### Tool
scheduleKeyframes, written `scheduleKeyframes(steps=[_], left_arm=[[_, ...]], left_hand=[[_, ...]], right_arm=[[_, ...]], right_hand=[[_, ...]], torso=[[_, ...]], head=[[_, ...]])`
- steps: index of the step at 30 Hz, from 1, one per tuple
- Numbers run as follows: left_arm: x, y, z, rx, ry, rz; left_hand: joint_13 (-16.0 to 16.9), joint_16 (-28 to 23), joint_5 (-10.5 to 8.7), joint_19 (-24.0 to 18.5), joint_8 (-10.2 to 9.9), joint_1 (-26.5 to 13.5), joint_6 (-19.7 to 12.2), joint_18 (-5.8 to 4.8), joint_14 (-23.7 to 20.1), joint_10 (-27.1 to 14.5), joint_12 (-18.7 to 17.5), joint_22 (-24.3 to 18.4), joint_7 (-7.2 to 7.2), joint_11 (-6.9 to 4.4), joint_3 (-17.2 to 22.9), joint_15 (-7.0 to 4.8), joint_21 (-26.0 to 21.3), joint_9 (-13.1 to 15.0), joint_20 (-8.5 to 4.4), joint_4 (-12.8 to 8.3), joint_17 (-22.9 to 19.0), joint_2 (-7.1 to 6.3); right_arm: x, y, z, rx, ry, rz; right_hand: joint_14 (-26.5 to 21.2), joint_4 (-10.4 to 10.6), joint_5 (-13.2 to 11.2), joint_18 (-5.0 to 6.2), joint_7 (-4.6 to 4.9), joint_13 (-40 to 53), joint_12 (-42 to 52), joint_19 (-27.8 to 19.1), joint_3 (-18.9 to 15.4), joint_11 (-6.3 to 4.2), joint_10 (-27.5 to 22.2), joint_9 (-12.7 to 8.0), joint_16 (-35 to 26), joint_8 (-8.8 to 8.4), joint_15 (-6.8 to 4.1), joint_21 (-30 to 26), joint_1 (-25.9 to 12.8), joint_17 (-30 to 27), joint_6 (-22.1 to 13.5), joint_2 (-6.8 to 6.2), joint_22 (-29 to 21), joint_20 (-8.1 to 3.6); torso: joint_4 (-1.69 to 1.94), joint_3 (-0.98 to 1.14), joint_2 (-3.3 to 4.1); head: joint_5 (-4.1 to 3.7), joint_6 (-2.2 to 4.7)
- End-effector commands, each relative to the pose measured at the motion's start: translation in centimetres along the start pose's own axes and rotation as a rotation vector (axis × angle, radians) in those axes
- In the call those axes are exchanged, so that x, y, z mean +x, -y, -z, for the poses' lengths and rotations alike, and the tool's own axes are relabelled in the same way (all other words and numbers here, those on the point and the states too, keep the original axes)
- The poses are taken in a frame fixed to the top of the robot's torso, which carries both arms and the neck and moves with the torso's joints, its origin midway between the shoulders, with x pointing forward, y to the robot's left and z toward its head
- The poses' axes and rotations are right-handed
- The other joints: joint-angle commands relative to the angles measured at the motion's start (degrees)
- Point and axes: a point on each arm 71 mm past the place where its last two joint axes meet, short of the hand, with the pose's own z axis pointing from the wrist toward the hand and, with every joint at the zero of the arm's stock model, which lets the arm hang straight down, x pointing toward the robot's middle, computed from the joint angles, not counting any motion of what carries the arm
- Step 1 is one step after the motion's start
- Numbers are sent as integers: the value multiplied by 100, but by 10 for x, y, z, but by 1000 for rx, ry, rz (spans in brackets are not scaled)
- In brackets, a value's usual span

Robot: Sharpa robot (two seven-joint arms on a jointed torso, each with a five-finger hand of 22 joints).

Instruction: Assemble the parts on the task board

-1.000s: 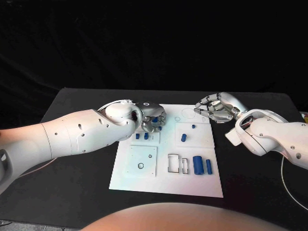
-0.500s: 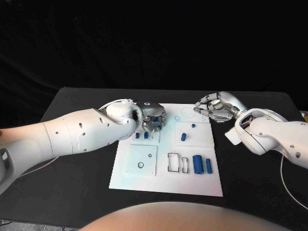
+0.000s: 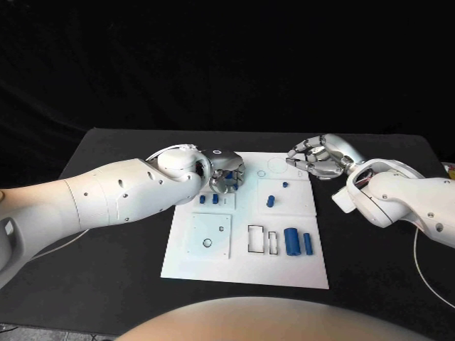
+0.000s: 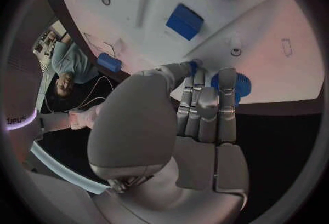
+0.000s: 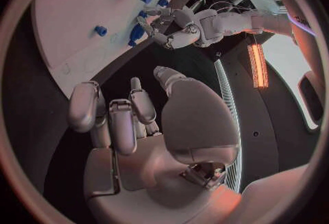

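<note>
The white task board [image 3: 212, 259] lies in the middle of the table. My left hand [image 3: 225, 175] hovers over its far left corner and pinches a round blue part [image 4: 230, 85] between thumb and fingertips; the right wrist view shows that part [image 5: 137, 33] in the same hand. Two small blue blocks [image 3: 208, 199] lie just in front of that hand. A short blue piece [image 3: 271, 202] and a small peg [image 3: 285, 186] sit mid-board. Two blue cylinders [image 3: 299, 243] lie at the near right. My right hand [image 3: 320, 158] hangs at the board's far right corner, fingers loosely curled, holding nothing.
Empty rectangular slots [image 3: 257, 240] sit beside the cylinders, and a small ring-shaped hole [image 3: 207, 244] marks the near left panel. Black table [image 3: 115, 284] surrounds the board on all sides. A cable [image 3: 424, 273] runs along the table's right edge.
</note>
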Motion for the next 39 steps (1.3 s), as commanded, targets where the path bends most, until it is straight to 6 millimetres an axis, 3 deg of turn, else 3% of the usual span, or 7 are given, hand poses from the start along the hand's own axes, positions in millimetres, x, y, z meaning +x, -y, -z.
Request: scheduleKeyframes(steps=[1, 9, 23, 30, 37, 39], left_arm=[[8, 0, 0, 3, -48, -2], [6, 1, 0, 17, -14, -2], [-1, 4, 7, 51, 64, 15], [-10, -1, 21, 45, 93, 34], [-20, -10, 37, 23, 121, 51], [-22, -15, 42, 10, 121, 54]], left_hand=[[17, 62, -13, 73, -33, 12, 54, -14, 58, 97, 1, 74, 10, -3, 20, -7, 81, 11, -10, -59, 68, 75], [128, 269, -25, 456, 22, 11, 385, -113, 398, 473, 51, 568, -47, -106, 143, -102, 531, 97, -83, -258, 553, 244], [129, 275, -33, 490, -37, -150, 414, -125, 449, 516, -114, 622, -37, -94, 143, -96, 593, 118, -95, -269, 552, 194], [127, 267, -35, 479, -56, -187, 410, -123, 444, 524, -159, 611, -35, -91, 136, -93, 585, 122, -94, -267, 525, 173], [125, 263, -36, 479, -73, -205, 401, -124, 443, 527, -190, 613, -30, -87, 136, -90, 586, 122, -92, -267, 514, 158], [125, 262, -37, 483, -75, -209, 401, -125, 441, 529, -194, 618, -30, -87, 135, -90, 589, 122, -92, -266, 510, 156]], right_arm=[[1, -1, 0, -8, -8, 2], [1, -1, 0, -9, -8, 2], [1, 0, 0, -9, -7, 2], [0, 2, 1, -5, -3, 4], [-2, 4, 1, 1, 3, 6], [-2, 5, 1, 2, 4, 7]], right_hand=[[291, 2, 37, 64, -1, -1, -10, -43, 32, -3, -17, -6, -36, 20, -23, -37, 40, 228, -9, 2, -5, -3], [291, 2, 37, 64, -1, -1, -10, -43, 32, -3, -17, -6, -36, 20, -23, -37, 40, 228, -9, 2, -5, -3], [291, 2, 37, 64, -1, -1, -10, -43, 32, -3, -17, -6, -36, 20, -23, -37, 40, 228, -9, 2, -5, -3], [291, 2, 37, 64, -1, -1, -10, -43, 32, -3, -17, -6, -36, 20, -23, -37, 40, 228, -9, 2, -5, -3], [291, 2, 37, 64, -1, -1, -10, -43, 32, -3, -17, -6, -36, 20, -23, -37, 40, 228, -9, 2, -5, -3], [291, 2, 37, 64, -1, -1, -10, -43, 32, -3, -17, -6, -36, 20, -23, -37, 40, 228, -9, 2, -5, -3]], torso=[[2, 1, -3], [3, 1, -3], [13, 1, -16], [24, 0, -21], [64, -7, -40], [51, -6, -30]], head=[[-3, -5], [-3, 3], [1, 52], [19, 89], [-8, 84], [-2, 79]])
